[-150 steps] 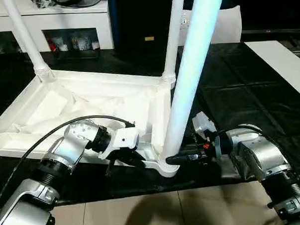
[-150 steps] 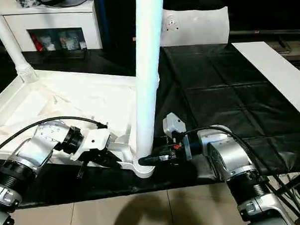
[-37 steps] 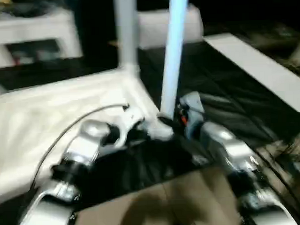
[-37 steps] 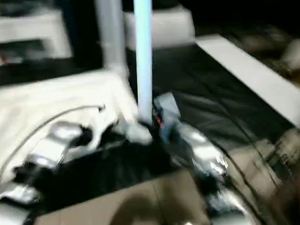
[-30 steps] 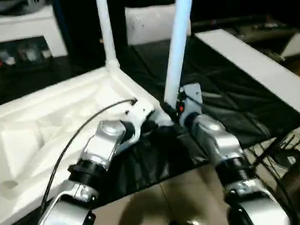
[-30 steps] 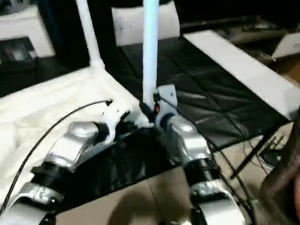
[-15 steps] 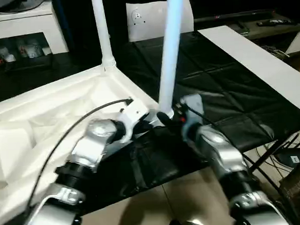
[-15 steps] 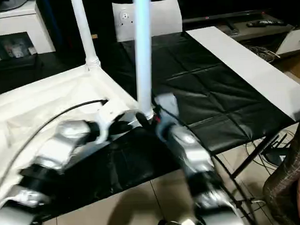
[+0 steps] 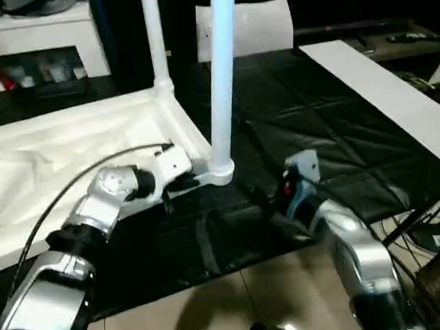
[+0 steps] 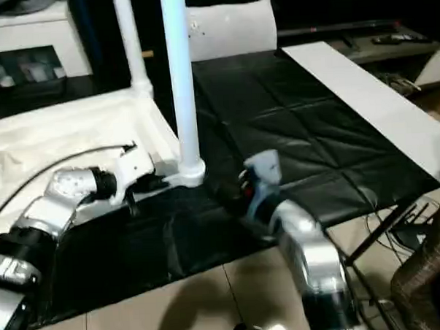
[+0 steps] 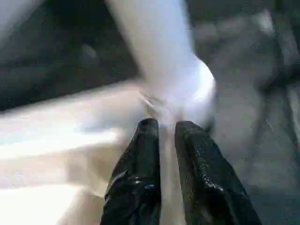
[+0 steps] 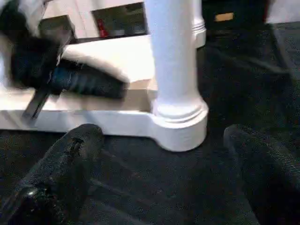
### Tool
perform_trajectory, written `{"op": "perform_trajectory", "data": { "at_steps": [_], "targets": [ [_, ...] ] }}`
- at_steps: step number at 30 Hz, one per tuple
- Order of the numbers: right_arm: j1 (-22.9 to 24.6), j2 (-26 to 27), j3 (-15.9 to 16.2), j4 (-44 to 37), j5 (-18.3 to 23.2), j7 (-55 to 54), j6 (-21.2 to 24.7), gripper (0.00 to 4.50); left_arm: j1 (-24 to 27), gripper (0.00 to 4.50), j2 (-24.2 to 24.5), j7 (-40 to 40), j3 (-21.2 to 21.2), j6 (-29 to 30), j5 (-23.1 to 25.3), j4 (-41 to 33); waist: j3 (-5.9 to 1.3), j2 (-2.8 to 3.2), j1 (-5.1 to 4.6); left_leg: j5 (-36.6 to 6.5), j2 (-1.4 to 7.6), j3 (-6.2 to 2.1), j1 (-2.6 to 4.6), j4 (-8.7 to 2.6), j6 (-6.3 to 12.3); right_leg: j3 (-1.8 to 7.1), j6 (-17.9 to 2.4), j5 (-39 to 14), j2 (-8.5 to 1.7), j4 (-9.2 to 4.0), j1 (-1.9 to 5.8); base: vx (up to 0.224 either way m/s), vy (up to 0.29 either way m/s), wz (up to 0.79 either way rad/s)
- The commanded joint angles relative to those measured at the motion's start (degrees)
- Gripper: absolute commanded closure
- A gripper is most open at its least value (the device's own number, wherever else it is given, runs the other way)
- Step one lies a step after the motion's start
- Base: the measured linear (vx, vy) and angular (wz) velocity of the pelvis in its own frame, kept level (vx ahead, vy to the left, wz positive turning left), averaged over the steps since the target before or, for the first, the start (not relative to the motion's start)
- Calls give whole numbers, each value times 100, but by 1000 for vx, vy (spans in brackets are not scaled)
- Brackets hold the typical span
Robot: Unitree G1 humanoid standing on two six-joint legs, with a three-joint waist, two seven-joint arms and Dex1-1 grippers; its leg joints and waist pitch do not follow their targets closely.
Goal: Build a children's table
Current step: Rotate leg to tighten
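The children's table (image 9: 66, 142) lies upside down on the black work table. One white leg (image 9: 221, 77) stands in its near corner socket (image 9: 222, 170), and a second leg (image 9: 154, 36) rises at the far corner. My left gripper (image 9: 188, 182) sits at the table's rim just left of that socket. In the left wrist view its fingers (image 11: 140, 159) stand close together with the thin white rim (image 11: 167, 154) between them. My right gripper (image 12: 160, 136) is wide open, a short way back from the socket (image 12: 180, 122), touching nothing.
The black-covered work table (image 9: 320, 109) stretches to the right, with a long white board (image 9: 377, 78) along its far right side. A white cabinet (image 9: 46, 34) and a white box (image 9: 250, 25) stand behind. Cables (image 9: 427, 233) lie on the floor, and a person's clothing (image 10: 436, 265) shows at the right edge.
My right gripper has opened wide and drawn back from the base of the near leg. My left gripper stays at the rim. The camera has swung, shifting the whole picture.
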Motion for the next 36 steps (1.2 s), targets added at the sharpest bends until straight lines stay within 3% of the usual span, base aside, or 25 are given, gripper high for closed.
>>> {"op": "perform_trajectory", "data": {
  "at_steps": [1,9,11,12,13,14,15,17,19,20,21,22,23,24,25,26,27,28,29,30,31,32,33,34,36],
  "targets": [
    [100,25,-29,-333,45,-113,-7,0,261,345,-40,-15,351,164,-461,-517,-438,73,63,-262,30,129,-136,-418,248,324,262,-2327,-391,-392,560,0,0,0],
    [298,-118,87,-750,-86,-353,665,0,1029,336,-131,569,861,959,-863,-1592,-409,107,94,-427,-3,163,-100,-418,254,276,497,-2614,-310,-501,520,0,0,0],
    [473,-194,210,-997,-249,-449,592,0,2155,336,-503,1372,1165,1626,-1093,-3251,-427,98,78,-325,131,134,-164,-463,152,306,281,-2225,-382,-374,607,0,0,0],
    [523,-178,237,-1023,-341,-534,534,0,2636,336,-836,1920,1268,1780,-1001,-3871,-394,21,107,-288,72,-104,-470,-477,323,99,119,-1914,-494,-169,814,0,0,0],
    [531,-176,243,-1021,-357,-543,518,0,2721,336,-914,2027,1288,1792,-993,-3972,-393,208,63,-353,213,-311,-404,-528,613,78,204,-1641,-399,-217,744,12,-48,43],
    [553,-175,259,-1034,-397,-586,508,0,2958,336,-1140,2352,1345,1902,-960,-4253,-386,229,24,-493,284,-425,-386,-536,682,82,137,-1542,-393,-182,725,12,-48,43],
    [574,-179,269,-1079,-409,-649,563,0,3168,336,-1329,2661,1382,2045,-913,-4517,-361,318,-50,-888,526,-753,-404,-741,813,127,6,-1496,-295,157,753,10,-96,56],
    [628,-162,250,-1127,-407,-744,575,0,3521,336,-1605,3050,1333,2173,-813,-4957,-229,213,-130,-1370,785,-1165,-120,-971,1224,373,-483,-1823,-69,637,404,27,-134,60],
    [662,-163,253,-1120,-450,-756,460,0,3647,336,-1714,3220,1338,2390,-788,-5136,-151,122,-54,-1446,438,-1022,-281,-822,1310,675,-1158,-2063,-206,510,500,47,-218,77],
    [662,-163,253,-1120,-450,-756,460,0,3647,336,-1714,3220,1338,2390,-788,-5136,-138,-122,79,-1136,-375,-517,-301,33,707,587,-1002,-3641,-499,-312,373,43,-223,77],
    [738,-164,234,-1159,-365,-767,559,0,3818,336,-1785,3526,1342,2786,-592,-5452,-131,-183,168,-613,-504,25,-88,784,434,259,198,-5248,-866,-687,246,1,-173,49],
    [769,-149,213,-1179,-328,-772,585,0,3873,336,-1837,3642,1365,2902,-563,-5534,-175,-263,208,-483,-438,60,-240,721,427,264,917,-5170,-842,-592,379,-23,-156,36],
    [803,-98,142,-1205,-245,-812,652,0,3916,336,-1873,3740,1380,2954,-516,-5590,-192,-291,342,-718,-531,307,-76,364,742,816,1833,-5152,-517,-558,425,-23,-156,36],
    [817,-74,109,-1215,-208,-832,683,0,3931,336,-1885,3775,1385,2966,-496,-5608,-124,-290,444,-673,-430,282,0,222,966,808,2265,-5216,-516,-686,407,-34,-164,23],
    [871,-23,32,-1241,-250,-991,707,0,4030,336,-1911,3906,1335,3099,-442,-5738,-210,-219,509,-667,-410,251,55,95,1032,685,2417,-4781,-422,-702,514,-41,-136,-4],
    [888,-25,34,-1251,-285,-1047,705,0,4070,336,-1926,3959,1315,3112,-442,-5801,-307,-12,510,-544,161,50,22,-218,1311,212,2391,-3179,-206,-817,793,-41,-136,-4],
    [912,-29,38,-1272,-293,-1072,714,0,4102,336,-1960,4002,1318,3086,-466,-5855,-347,198,630,-762,1238,-423,7,-571,1697,420,1641,-1944,-449,68,992,-14,-70,-2],
    [949,-18,20,-1307,-306,-1126,705,0,4130,336,-1999,4035,1329,3099,-503,-5902,-216,204,746,-1431,1403,-17,90,-801,1160,903,169,-498,-601,606,501,9,-119,10],
    [990,-28,3,-1361,-316,-1207,787,0,4160,336,-1999,4041,1307,3126,-496,-5969,-111,-123,692,-2461,756,185,199,-575,438,1437,378,-1660,-620,588,464,9,-119,10],
    [1035,-44,-16,-1423,-276,-1236,925,0,4194,336,-1944,3994,1258,3112,-443,-6028,39,-318,914,-1143,-206,508,384,269,305,1444,1840,-6033,-467,-630,-29,-4,-149,20],
    [1081,-50,-33,-1477,-215,-1225,1006,0,4231,336,-1925,3965,1237,3107,-426,-6081,65,-300,822,-749,-282,496,418,469,502,1534,1899,-7156,-499,-776,-119,20,-66,9],
    [1137,-47,-70,-1537,-173,-1213,1012,0,4267,336,-1938,3970,1238,3136,-445,-6123,-46,-307,848,-472,-342,375,175,292,639,1504,1834,-7000,-502,-641,231,20,-66,9],
    [1177,-51,-96,-1579,-171,-1213,991,0,4286,336,-1912,3954,1215,3141,-432,-6141,-74,-362,867,-408,-325,345,58,109,609,1419,1892,-6343,-394,-527,367,0,0,0],
    [1261,-61,-102,-1658,-185,-1223,919,0,4310,336,-1852,3896,1167,3145,-432,-6161,-172,-270,904,-359,-207,241,110,-191,604,1263,1765,-4764,-205,-390,413,-50,1,11],
    [1337,-50,-76,-1712,-180,-1243,857,0,4331,336,-1843,3903,1157,3186,-474,-6200,-216,-122,739,-750,113,98,206,-417,695,1010,955,-3136,-188,-368,433,-25,0,6]
  ]
}}
